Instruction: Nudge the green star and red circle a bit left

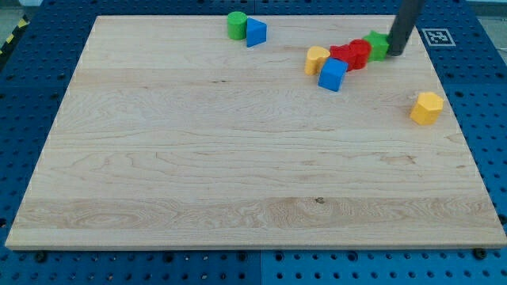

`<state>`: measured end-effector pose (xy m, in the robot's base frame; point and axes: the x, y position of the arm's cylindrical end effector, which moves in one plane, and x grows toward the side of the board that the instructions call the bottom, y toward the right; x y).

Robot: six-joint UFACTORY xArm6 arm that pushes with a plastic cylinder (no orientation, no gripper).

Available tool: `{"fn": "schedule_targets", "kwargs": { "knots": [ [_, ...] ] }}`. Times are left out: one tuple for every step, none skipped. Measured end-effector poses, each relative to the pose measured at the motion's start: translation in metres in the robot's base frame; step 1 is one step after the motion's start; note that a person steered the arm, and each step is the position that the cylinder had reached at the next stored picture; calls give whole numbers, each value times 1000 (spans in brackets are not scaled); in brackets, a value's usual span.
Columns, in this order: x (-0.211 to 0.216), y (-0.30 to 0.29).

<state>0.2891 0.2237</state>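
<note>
The green star lies near the view's top right. It touches the red circle on its left. A second red block sits just left of the red circle. My tip rests against the green star's right side. The rod rises from there out of the view's top.
A yellow block and a blue cube sit left of the red blocks. A green cylinder and a blue block stand at the top middle. A yellow hexagon lies at the right. The wooden board rests on a blue pegboard.
</note>
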Motion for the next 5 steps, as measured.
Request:
{"fn": "schedule_targets", "kwargs": {
  "knots": [
    [-8, -31],
    [-14, -64],
    [-37, -89],
    [-53, -117],
    [-53, -143]
  ]
}}
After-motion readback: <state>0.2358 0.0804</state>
